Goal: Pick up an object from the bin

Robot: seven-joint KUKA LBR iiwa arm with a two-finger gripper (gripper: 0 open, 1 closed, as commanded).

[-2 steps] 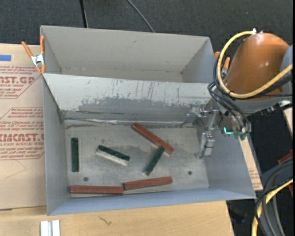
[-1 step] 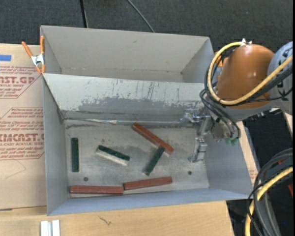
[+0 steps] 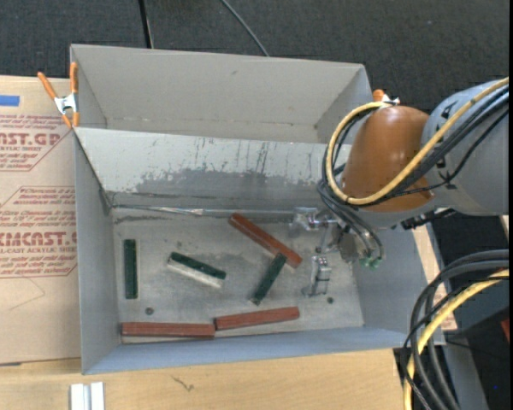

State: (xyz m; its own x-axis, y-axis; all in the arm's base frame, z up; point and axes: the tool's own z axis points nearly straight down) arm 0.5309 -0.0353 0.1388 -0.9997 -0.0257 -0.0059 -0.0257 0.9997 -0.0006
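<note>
Low at the right end of the grey bin (image 3: pixel 98 254), the end effector (image 3: pixel 321 276) hangs just beside a slanting red-brown stick (image 3: pixel 265 239) and a dark green stick (image 3: pixel 269 278), likely lining up a grasp, though whether it is open cannot be told.

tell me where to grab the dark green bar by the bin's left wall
Take the dark green bar at mid-length, across its narrow width, coming straight down from above. It lies flat, long and thin, parallel to the left wall, with nothing touching it. The gap on the wall side looks tight, so centre over the bar carefully.
</note>
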